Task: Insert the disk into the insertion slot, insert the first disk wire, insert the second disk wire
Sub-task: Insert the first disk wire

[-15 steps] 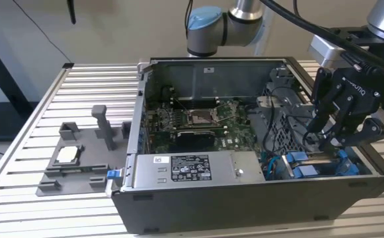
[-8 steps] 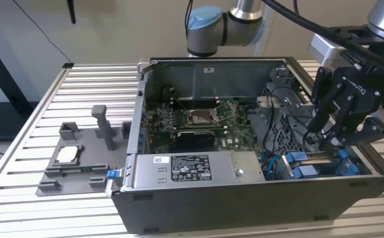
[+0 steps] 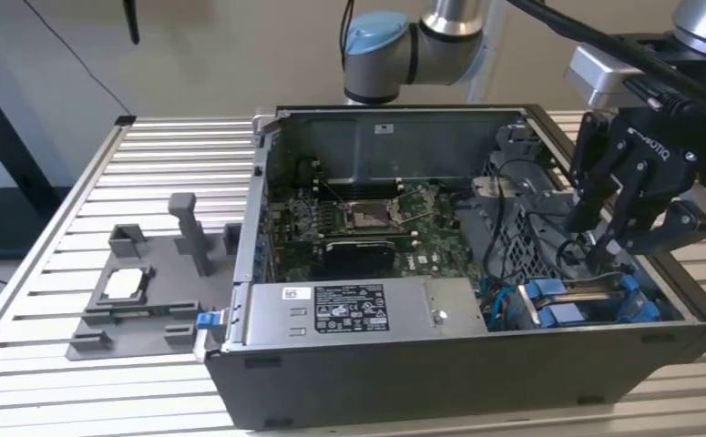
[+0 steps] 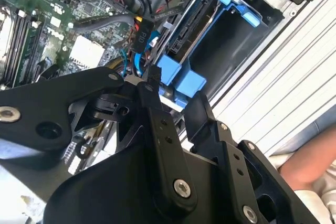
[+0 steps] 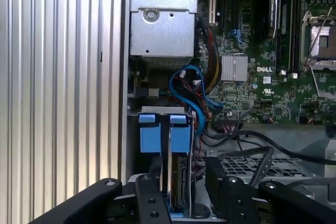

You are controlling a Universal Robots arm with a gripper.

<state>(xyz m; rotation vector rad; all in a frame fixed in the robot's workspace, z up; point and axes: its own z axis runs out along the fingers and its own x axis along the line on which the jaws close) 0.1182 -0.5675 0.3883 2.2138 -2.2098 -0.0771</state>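
The disk (image 4: 195, 17) sits edge-up in the insertion slot (image 4: 231, 51) at the case's front corner, on the exterior view's right, framed by its blue bracket (image 4: 181, 77). In the first wrist view, the disk (image 5: 178, 182) stands behind two blue tabs (image 5: 147, 139). My gripper (image 3: 598, 238) hangs low over that bay, open. In the first wrist view, one of its fingers (image 5: 155, 169) stands on either side of the disk without touching it. A black plug (image 4: 142, 35) on loose wires lies beside the disk's connector end. A blue cable (image 5: 191, 95) loops nearby.
The open computer case (image 3: 450, 373) stands on a slatted metal table (image 3: 36, 364). Inside are the green motherboard (image 3: 365, 218) and a silver box with a sticker (image 3: 353, 309). A grey fixture (image 3: 134, 309) holds a small chip. A person's arm (image 4: 310, 156) rests beside the table.
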